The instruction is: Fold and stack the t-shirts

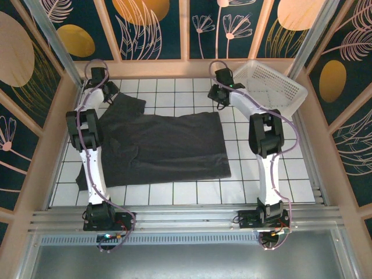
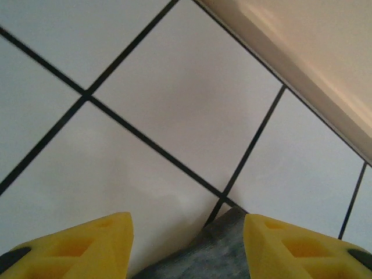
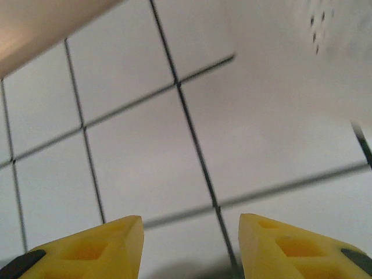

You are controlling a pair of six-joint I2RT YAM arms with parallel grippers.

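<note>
t-shirt (image 1: pixel 168 145) cloth pokes between the wide-apart fingers of your left gripper (image 2: pixel 187 232), not clamped; your right gripper (image 3: pixel 190 232) gapes empty just beyond the shirt's far right corner. the shirt lies spread on the white tiled table (image 1: pixel 174 192), mesh basket (image 1: pixel 273 81) to its far right, leaf-painted walls (image 1: pixel 151 23) around.

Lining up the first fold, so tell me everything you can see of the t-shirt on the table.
The t-shirt is plain dark charcoal soft cloth, spread nearly flat on the white tiled table with light wrinkles near the left arm, which overlaps its left edge. One sleeve points to the far left, its tip lying between the open fingers of the left gripper.
</note>
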